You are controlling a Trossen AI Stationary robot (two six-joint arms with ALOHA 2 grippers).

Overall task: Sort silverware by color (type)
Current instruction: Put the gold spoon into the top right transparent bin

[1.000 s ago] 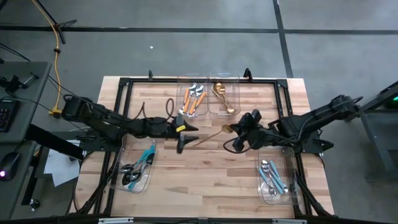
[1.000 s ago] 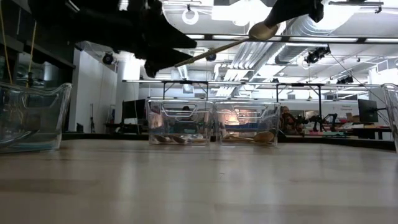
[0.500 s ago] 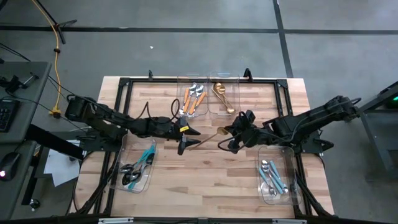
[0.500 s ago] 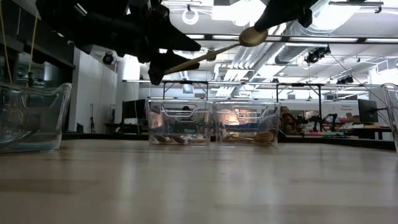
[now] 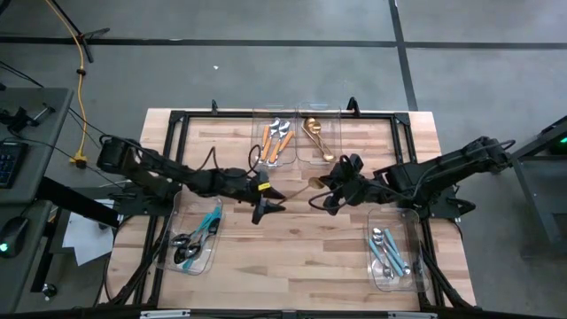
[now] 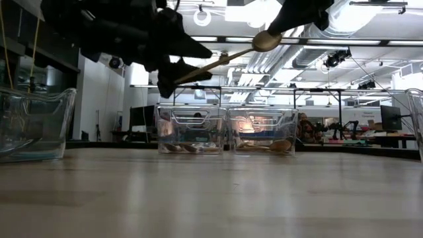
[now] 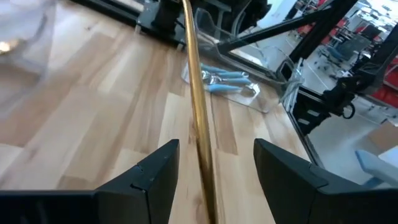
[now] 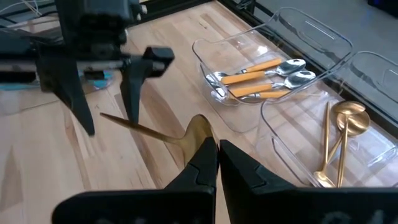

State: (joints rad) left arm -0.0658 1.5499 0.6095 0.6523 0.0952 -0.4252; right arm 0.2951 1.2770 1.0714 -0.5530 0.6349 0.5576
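Mid-handoff imo: right hand (image 5: 324, 188) was clenched on the gold spoon (image 5: 297, 195) by its bowl, above the worktop (image 5: 301, 239) just in front of the gold bin (image 5: 321, 137). Left hand (image 5: 273, 197) spread wide around the handle, not gripping. Next prob needs left to close b4 right lets go.

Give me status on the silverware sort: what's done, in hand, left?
Done: orange-handled pieces, gold spoons, dark blue-handled ones and light-blue ones each lie in their own bin. In hand: right gripper is shut on a gold spoon in mid-air, its handle between the open left gripper's fingers. Left: binning that spoon; no loose pieces visible.
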